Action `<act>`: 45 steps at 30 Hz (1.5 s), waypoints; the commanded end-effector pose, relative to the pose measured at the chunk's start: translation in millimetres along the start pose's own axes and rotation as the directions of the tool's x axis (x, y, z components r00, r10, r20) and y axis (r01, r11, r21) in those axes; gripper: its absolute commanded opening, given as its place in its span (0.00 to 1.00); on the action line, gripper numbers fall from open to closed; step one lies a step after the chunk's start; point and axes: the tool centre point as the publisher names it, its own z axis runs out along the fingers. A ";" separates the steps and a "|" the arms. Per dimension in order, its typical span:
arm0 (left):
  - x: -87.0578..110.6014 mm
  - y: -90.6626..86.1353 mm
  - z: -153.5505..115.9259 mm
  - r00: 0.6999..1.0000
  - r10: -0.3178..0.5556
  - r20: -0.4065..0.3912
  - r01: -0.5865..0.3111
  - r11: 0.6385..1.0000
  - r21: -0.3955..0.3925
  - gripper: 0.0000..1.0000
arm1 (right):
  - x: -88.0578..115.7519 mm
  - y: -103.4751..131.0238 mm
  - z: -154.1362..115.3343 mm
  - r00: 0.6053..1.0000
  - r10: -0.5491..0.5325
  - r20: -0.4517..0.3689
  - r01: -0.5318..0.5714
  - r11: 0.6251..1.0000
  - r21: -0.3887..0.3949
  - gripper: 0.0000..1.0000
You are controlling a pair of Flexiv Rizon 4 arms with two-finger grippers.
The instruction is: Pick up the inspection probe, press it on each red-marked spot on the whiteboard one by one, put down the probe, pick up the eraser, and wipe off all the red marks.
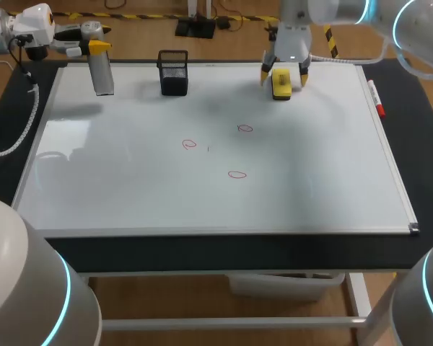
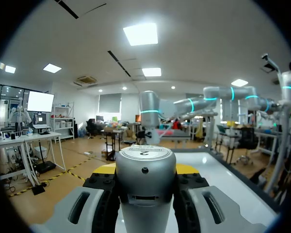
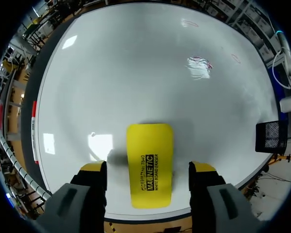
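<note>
A silver cylindrical probe [image 1: 102, 72] hangs over the whiteboard's far left corner, and my left gripper [image 1: 94, 45] is shut on it. In the left wrist view the probe [image 2: 145, 179] fills the space between the fingers of that gripper [image 2: 145, 170]. A yellow eraser [image 1: 281, 84] lies flat at the far edge of the whiteboard [image 1: 130, 187]. My right gripper [image 1: 283, 74] straddles it, open. In the right wrist view the eraser [image 3: 149, 165] lies between the yellow fingertips [image 3: 93, 169] with a gap on each side. Three red marks [image 1: 190, 144] [image 1: 245, 128] [image 1: 237, 174] sit mid-board.
A black mesh cup [image 1: 173, 72] stands on the board's far edge between the two grippers, also seen in the right wrist view [image 3: 269, 137]. A red marker [image 1: 376, 99] lies on the dark table just off the board's right edge.
</note>
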 end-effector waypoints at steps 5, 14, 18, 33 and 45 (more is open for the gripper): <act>1.9 -2.0 0.8 1.000 0.003 0.005 -0.003 1.000 -0.003 0.00 | -1.6 3.7 -2.9 0.999 0.005 -0.034 -0.005 1.000 0.005 0.00; 1.9 -2.0 0.8 1.000 0.003 0.005 -0.003 1.000 -0.003 0.00 | 7.1 17.3 -18.2 0.998 0.050 -0.039 -0.047 0.997 0.062 0.00; 1.9 -2.0 0.8 1.000 0.003 0.005 -0.003 1.000 -0.003 0.00 | 14.3 25.4 -26.5 0.997 0.070 -0.043 -0.067 0.994 0.084 0.00; 1.9 -2.0 0.8 1.000 0.003 0.005 -0.003 1.000 -0.003 0.00 | 56.2 69.6 -42.9 0.976 0.213 -0.051 -0.202 0.966 0.160 0.00; 1.9 -2.0 0.8 1.000 0.003 0.005 -0.003 1.000 -0.003 0.00 | 91.9 109.4 -43.5 0.950 0.311 -0.031 -0.300 0.935 0.190 0.00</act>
